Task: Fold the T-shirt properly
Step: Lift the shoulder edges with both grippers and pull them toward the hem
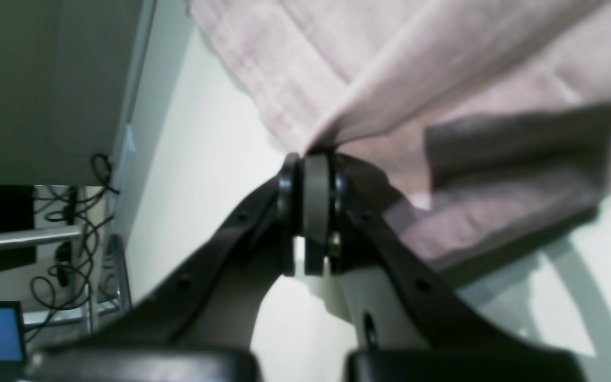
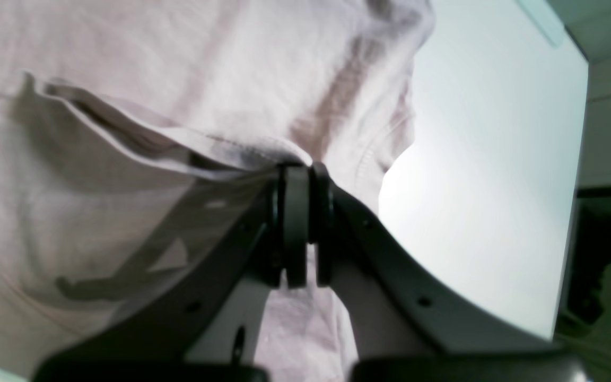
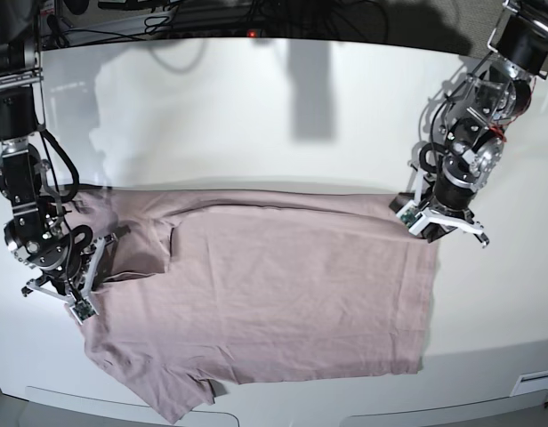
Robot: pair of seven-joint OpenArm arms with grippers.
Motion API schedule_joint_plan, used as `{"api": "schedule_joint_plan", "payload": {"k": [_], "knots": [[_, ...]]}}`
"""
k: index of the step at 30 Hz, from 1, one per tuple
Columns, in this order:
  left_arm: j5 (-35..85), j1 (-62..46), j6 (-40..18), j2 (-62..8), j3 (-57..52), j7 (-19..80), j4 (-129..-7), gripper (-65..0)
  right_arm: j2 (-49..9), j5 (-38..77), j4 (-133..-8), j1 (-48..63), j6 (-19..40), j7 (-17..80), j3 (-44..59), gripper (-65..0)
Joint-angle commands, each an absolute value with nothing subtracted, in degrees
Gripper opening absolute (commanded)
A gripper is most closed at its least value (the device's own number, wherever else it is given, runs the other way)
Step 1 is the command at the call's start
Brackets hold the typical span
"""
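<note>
The T-shirt [image 3: 283,285] lies spread across the white table [image 3: 256,116], and you have both far corners pinched: the left gripper [image 1: 311,159] is clamped on cloth by the shoulder, the right gripper [image 2: 303,170] on the hem corner. Lift both together at matching height, keeping the edge between them taut, so the fold lands straight and wrinkle-free.

Black arms [image 3: 25,169] — looping cables

Wrinkled pink T-shirt [image 3: 283,285], spread flat
</note>
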State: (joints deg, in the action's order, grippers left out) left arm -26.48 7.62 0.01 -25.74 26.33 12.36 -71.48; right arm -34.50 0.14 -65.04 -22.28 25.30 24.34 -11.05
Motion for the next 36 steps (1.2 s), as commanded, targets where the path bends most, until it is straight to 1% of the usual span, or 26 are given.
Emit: {"api": "schedule_joint_plan", "payload": {"k": [1,7,18,21,27,33,36], "knots": [[-26.96,9.15,1.34,-26.41,25.93,11.7,-71.9,-65.0,-35.09,-0.49,-65.08,-24.8,24.67,23.03,-10.59,-65.0],[-26.94,10.02,1.54,-26.41,25.93,11.7,-71.79,-65.0,-33.3,-2.81,-61.36,-27.9,24.84,21.85,-10.59,-65.0],[-26.92,12.36,1.54,-26.7,25.93,11.94,-71.79,-65.0,-32.88,-3.68,-61.34,-28.58,24.67,22.15,-10.59,-65.0],[-26.89,12.71,1.52,-26.7,25.93,11.97,-71.79,-65.0,-33.01,-4.75,-61.34,-28.56,22.2,22.15,-10.59,-65.0],[-24.18,12.53,1.52,-26.7,25.93,12.14,-71.7,-65.0,-33.04,-4.78,-61.34,-28.56,22.11,22.33,-10.59,-65.0],[-23.73,12.53,1.52,-26.7,25.93,12.08,-71.7,-65.0,-32.99,-4.8,-61.34,-28.56,19.97,22.31,-10.59,-65.0],[-23.73,12.53,1.52,-26.68,25.93,11.88,-71.7,-65.0,-32.97,-5.65,-61.34,-28.42,17.39,22.31,-10.59,-65.0]]}}
